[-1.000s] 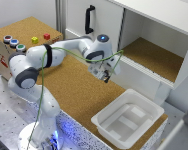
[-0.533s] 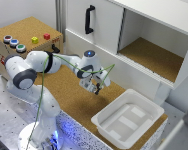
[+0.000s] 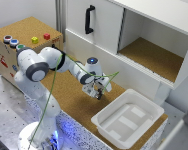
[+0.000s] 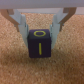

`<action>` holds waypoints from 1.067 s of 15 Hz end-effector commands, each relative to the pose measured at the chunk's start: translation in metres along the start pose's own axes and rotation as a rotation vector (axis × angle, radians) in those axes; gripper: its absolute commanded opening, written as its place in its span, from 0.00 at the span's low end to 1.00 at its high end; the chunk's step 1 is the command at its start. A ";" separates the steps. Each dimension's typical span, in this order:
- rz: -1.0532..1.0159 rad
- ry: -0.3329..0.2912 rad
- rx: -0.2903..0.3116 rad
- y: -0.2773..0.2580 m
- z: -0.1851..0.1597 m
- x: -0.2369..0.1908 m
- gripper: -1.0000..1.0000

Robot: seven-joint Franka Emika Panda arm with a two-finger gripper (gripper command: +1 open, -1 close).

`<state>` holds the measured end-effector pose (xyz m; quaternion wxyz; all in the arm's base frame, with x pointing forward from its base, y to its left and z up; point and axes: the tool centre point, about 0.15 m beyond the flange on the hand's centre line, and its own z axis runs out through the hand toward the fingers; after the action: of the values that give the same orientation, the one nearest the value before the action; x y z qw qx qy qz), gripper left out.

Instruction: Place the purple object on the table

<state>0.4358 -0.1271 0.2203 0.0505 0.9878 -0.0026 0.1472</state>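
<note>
The broad cork-brown grainy table (image 3: pixel 69 97) spread beneath the jaws of the white Franka arm (image 3: pixel 49 62), with a white rectangular plastic tub (image 3: pixel 128 120) lying on it just beside them and a cork-clad box with coloured buttons (image 3: pixel 24 42) standing well apart behind the arm. The grey two-fingered gripper (image 4: pixel 39 31) pointed down close over the cork. Its jaws were pinching the small dark purple block with yellow markings (image 4: pixel 39 44) between them, one finger against each side, the block's lower end hanging below the fingertips.
</note>
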 end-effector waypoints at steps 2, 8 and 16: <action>-0.024 -0.071 0.096 0.013 -0.063 0.005 1.00; 0.000 -0.061 0.116 0.021 -0.151 -0.014 1.00; -0.008 -0.157 0.112 0.017 -0.172 -0.024 1.00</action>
<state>0.3642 -0.1263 0.3677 0.0050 0.9954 -0.0007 0.0954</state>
